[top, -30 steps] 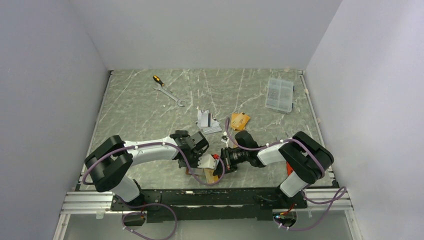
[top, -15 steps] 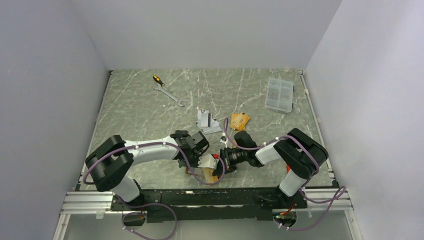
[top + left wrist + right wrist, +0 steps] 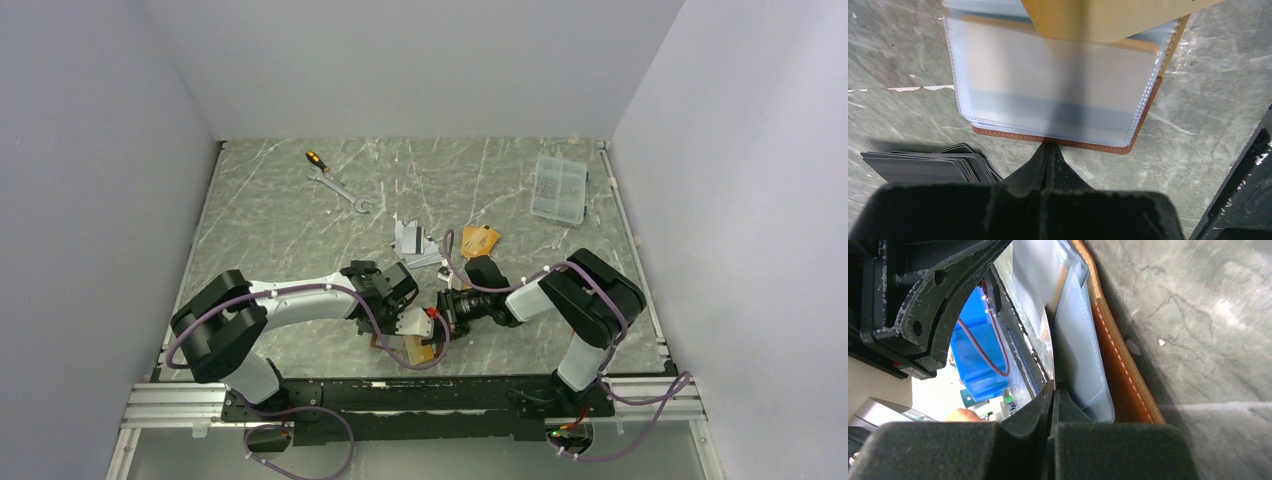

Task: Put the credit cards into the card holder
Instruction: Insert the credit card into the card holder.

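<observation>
status: card loading is incomplete, judged early to mid stage.

1. card holder (image 3: pixel 1058 100): lies open at the near centre of the desk (image 3: pixel 280 230), between the two tools. clear inner sleeves face up; the tan leather edge shows beneath them. a tan-gold card, blurred, overlaps the far part of the sleeves in the left wrist view. faint bands show through the sleeves, but whether a card is seated inside cannot be told.

2. credit cards outside the holder:
- silver-grey cards (image 3: pixel 413 243), a loose pile on the desk just beyond the holder.
- gold-orange cards (image 3: pixel 481 239), to the right of that pile, close beside it.
- dark grey stack (image 3: pixel 923 167), fanned, flat on the desk just beside the holder's leather edge.

3. left tool (image 3: pixel 1049 150): jaws fully together, tips at the leather edge of the holder. no card is held; whether the tips nip the leather cannot be told.

4. right tool (image 3: pixel 1054 390): jaws fully together, tips against the edge of a clear sleeve. a thin tan-gold card is held by its edge; whether a sleeve layer is nipped too cannot be told.

5. work left: all three card groups above are to be picked up and slid into the sleeves. the left tool appears occupied with steadying the holder, the right with bringing a gold card to a sleeve, so neither is free to fetch a card.
</observation>
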Controlling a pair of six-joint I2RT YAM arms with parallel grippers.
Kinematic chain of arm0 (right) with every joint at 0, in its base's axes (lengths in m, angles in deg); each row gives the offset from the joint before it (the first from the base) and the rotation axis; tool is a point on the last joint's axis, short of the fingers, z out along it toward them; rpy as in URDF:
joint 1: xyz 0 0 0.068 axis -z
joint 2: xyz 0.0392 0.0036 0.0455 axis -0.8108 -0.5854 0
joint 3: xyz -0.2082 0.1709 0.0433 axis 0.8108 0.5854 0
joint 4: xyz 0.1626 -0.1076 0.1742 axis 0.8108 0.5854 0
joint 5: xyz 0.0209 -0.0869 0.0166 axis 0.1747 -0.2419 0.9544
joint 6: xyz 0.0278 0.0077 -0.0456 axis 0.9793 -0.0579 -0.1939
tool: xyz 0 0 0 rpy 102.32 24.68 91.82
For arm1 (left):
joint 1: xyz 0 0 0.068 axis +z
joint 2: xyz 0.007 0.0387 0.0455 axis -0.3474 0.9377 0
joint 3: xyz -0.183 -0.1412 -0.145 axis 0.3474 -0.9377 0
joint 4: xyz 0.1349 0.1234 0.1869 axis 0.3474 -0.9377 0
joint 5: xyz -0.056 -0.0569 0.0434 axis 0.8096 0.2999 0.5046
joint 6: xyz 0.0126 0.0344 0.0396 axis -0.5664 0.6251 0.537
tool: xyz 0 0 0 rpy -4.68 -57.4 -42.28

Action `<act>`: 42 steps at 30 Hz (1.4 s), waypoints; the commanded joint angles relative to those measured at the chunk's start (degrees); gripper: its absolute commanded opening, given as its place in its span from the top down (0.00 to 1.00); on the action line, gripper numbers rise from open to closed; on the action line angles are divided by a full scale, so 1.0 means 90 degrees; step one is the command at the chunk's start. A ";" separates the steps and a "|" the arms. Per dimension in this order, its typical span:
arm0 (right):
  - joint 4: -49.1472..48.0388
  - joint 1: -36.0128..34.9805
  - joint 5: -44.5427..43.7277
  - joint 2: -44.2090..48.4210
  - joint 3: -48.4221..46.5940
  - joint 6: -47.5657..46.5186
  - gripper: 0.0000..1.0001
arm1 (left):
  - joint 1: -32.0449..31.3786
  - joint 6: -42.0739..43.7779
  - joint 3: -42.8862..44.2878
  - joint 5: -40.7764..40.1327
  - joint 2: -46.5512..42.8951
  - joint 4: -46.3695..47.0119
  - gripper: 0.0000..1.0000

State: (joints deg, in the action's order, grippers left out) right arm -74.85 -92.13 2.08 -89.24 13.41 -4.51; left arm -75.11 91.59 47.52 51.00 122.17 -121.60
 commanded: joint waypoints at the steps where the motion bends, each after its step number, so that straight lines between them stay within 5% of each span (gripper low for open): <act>1: -0.0275 0.0040 -0.0076 -0.0176 -0.0197 -0.0120 1.00 | 0.0101 0.0184 -0.0066 -0.0210 0.0146 0.0376 1.00; 27: -0.0161 0.0257 -0.0799 -0.0628 -0.0562 0.0122 1.00 | 0.0096 0.0221 -0.0196 0.0001 0.0028 0.0278 1.00; 42: -0.0288 0.0244 -0.1286 -0.0430 -0.0255 0.0356 1.00 | 0.0081 0.0559 -0.0358 0.1023 -0.0242 -0.0076 1.00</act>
State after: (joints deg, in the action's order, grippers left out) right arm -77.82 -90.14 -1.24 -94.36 9.59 -0.53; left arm -74.28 94.76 46.21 53.97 120.69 -120.99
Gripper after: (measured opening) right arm 0.009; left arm 0.009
